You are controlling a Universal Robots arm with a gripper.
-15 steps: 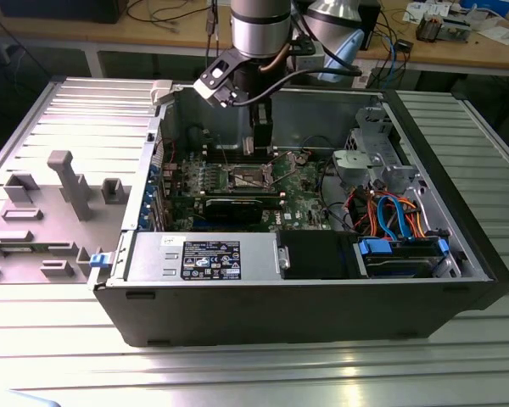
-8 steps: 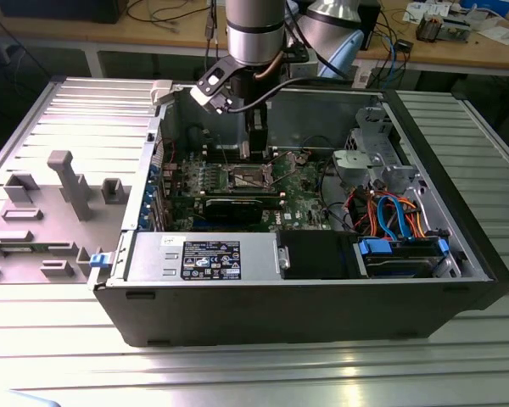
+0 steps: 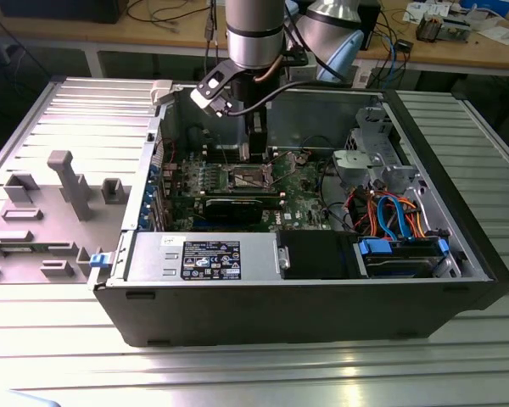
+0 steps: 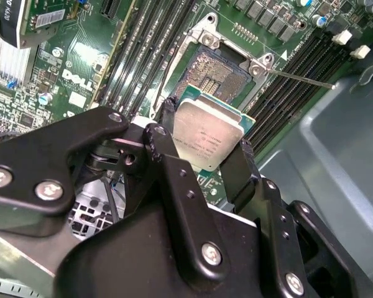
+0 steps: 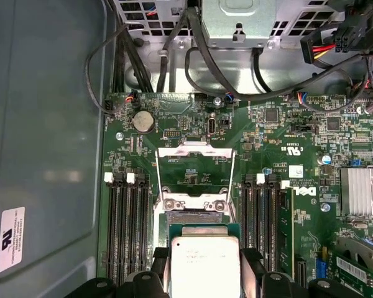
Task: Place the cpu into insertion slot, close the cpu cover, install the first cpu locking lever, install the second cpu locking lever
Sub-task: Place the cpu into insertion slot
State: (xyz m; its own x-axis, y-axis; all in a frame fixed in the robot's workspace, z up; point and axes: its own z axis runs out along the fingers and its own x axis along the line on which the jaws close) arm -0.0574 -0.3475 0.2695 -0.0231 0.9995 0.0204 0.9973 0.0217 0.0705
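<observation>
My gripper (image 4: 206, 133) is shut on the cpu (image 4: 208, 139), a small square chip with a silver-grey top, pinched by two opposite edges between black fingers (image 4: 168, 118). It hangs tilted just above the insertion slot (image 4: 211, 69), whose dark pin field and shiny rim lie uncovered on the green board. In the first wrist view the cpu (image 5: 205, 264) hides the near part of the insertion slot (image 5: 196, 214), and the cpu cover (image 5: 194, 162) stands swung open beyond it. A thin locking lever (image 4: 298, 77) sticks out sideways. In the exterior view the gripper (image 3: 254, 151) hovers inside the open case over the insertion slot (image 3: 244, 175).
Memory slots (image 5: 121, 223) flank the socket on both sides. A black graphics card (image 3: 237, 206), a power supply (image 3: 212, 254), a drive cage (image 3: 382, 161) and cable bundles (image 3: 390, 216) crowd the case. A grey fixture plate (image 3: 59, 195) lies at the exterior view's left.
</observation>
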